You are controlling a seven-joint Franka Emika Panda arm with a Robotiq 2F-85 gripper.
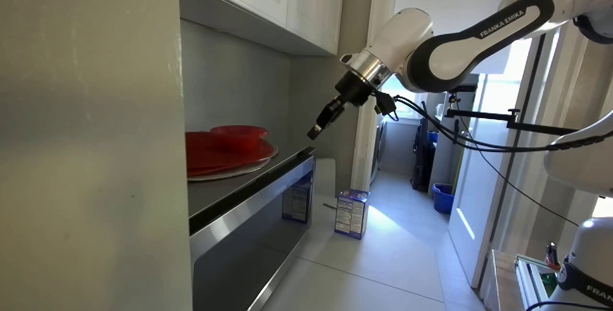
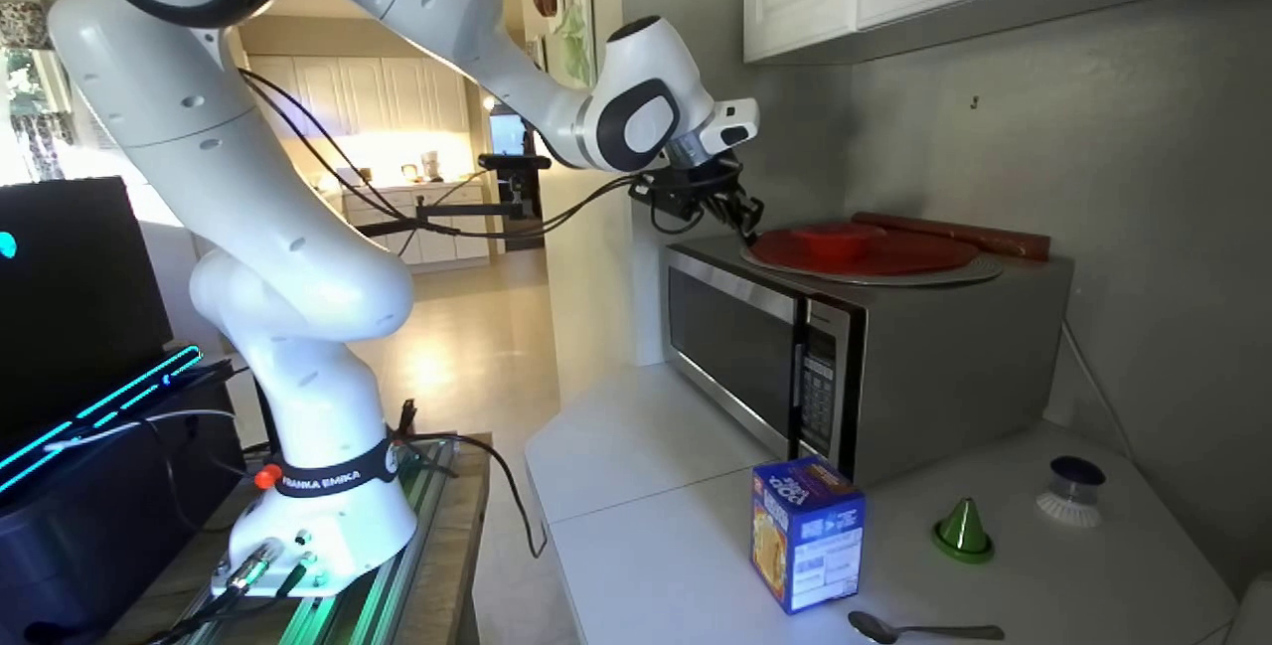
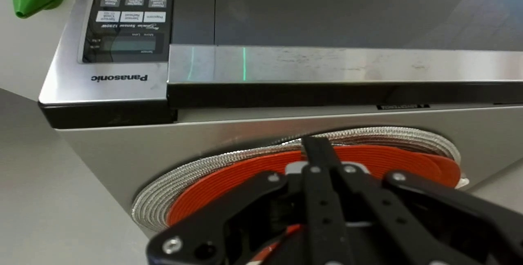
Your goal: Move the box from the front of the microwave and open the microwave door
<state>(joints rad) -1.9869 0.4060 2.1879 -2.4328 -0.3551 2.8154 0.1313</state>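
Above the front edge of the microwave (image 2: 954, 377) hangs the tool (image 1: 313, 132), near the metal but apart from it as an exterior view shows, its jaws pressed together with nothing between them. Held like that, it makes one slim prod, better suited to slipping into a narrow gap than to grasping; that is probably the reason for it.

Close by, in the wrist view, the microwave door (image 3: 347, 28) is slightly ajar: its free end, next to the control panel (image 3: 130, 16), stands forward of the body, and the gap narrows toward the opposite, presumably hinged, end. That leaves an edge to get behind, so the outward swing looks to be what remains.

On the microwave's top a red bowl (image 2: 840, 242) and a red mat (image 2: 929, 257) lie over a silvery mat (image 3: 152, 201), likely there to save room on the worktop (image 2: 636, 446); being so near the tool, they might be dragged by a low sweep.

Farther out, the box (image 2: 807, 536) stands upright on the worktop, before the control-panel corner and beside the door's path rather than squarely in it. That spot should let the door pass, though the clearance is hard to tell. On that side, too, are a spoon (image 2: 934, 631), a green cone (image 2: 962, 531) and a brush (image 2: 1073, 491), beyond the swing's likely reach.
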